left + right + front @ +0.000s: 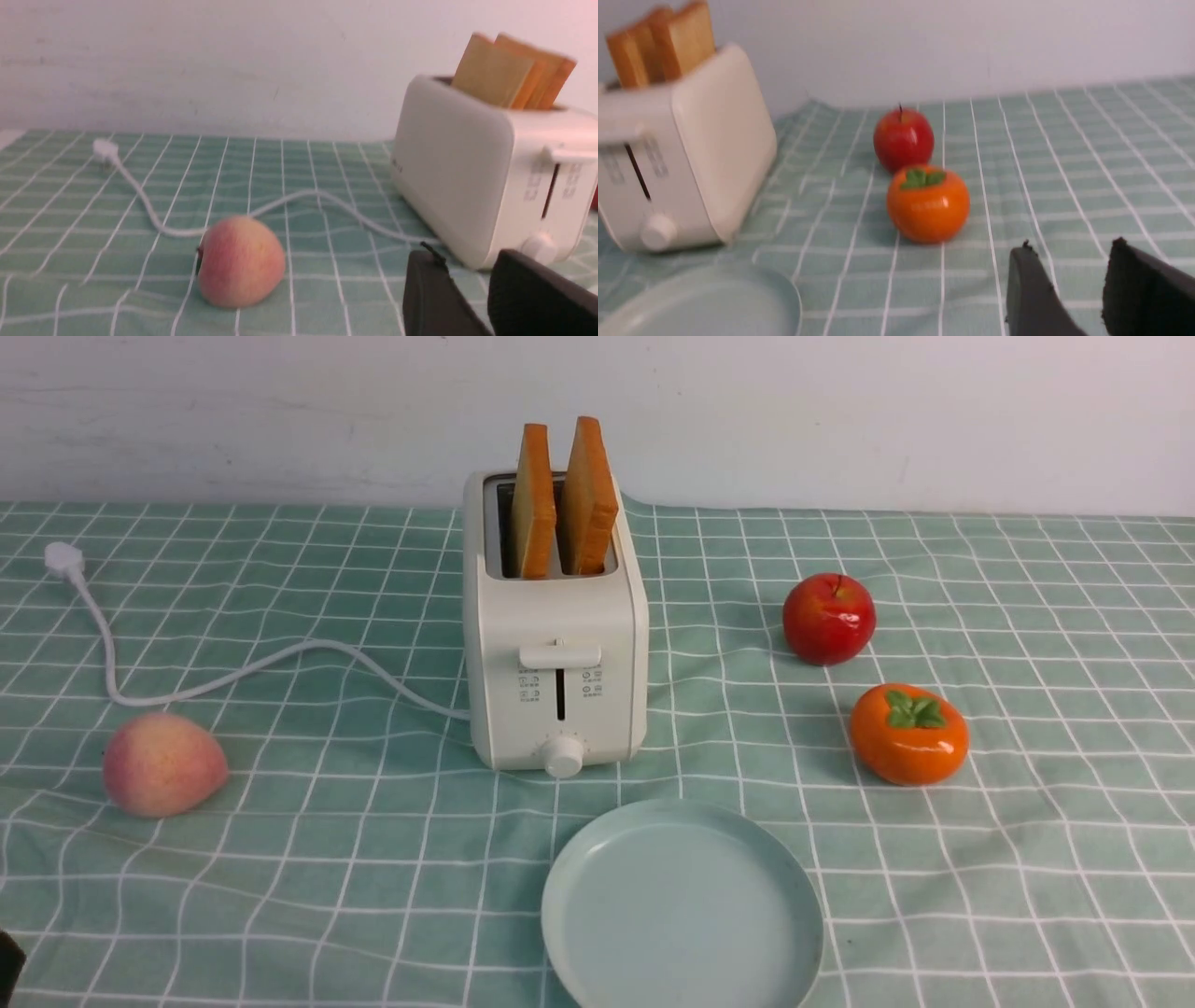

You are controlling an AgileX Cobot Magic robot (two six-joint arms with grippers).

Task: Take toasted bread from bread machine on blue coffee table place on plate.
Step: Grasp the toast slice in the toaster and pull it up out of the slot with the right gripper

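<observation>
Standing upright in the two slots of the toaster (557, 663), the slices of toast (534, 509) rise at the upper centre of the front frame. About half of each shows above the slots, and the right one tilts slightly. The toaster sits on the bench (280, 896), with the plate (681, 915) just in front of it at the bottom centre, apart from it. In its own wrist view the left end effector (472, 289) is open, fingers parted with cloth showing between them and gripping nothing. The toaster's front corner lies just beyond it, the toast (495, 70) higher and farther off, and a peach (240, 261) is near. The right end effector (1078, 289) is likewise open and grips nothing. A persimmon (928, 205) and an apple (903, 140) lie ahead of it, and the toast (686, 39) is well apart from it.
</observation>
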